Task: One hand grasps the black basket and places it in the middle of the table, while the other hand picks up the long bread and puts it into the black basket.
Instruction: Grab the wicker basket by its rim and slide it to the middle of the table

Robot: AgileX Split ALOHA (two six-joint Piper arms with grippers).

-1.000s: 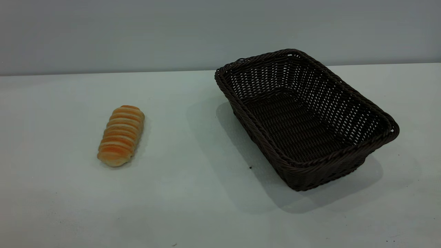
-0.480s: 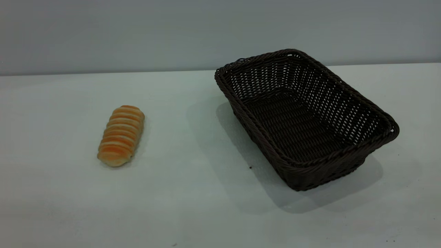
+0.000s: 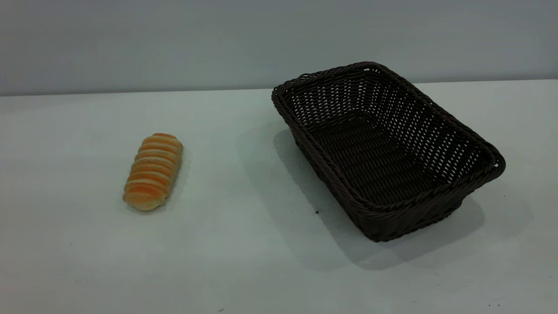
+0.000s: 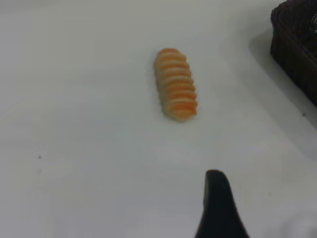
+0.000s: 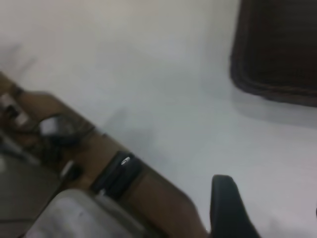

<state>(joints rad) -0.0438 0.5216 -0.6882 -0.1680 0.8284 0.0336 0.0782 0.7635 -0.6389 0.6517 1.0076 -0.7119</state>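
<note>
looking across the table (image 3: 261, 261), i see the black basket (image 3: 386, 150) sitting empty at the right, the long bread (image 3: 152, 172) lying well apart at the left. i can't tell how either arm's fingers stand.

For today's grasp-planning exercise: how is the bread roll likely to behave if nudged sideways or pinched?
The bread roll looks rounded and oblong, so a sideways nudge may roll it. Its ridged, puffy top suggests it is light and could squash under a firm pinch.
</note>
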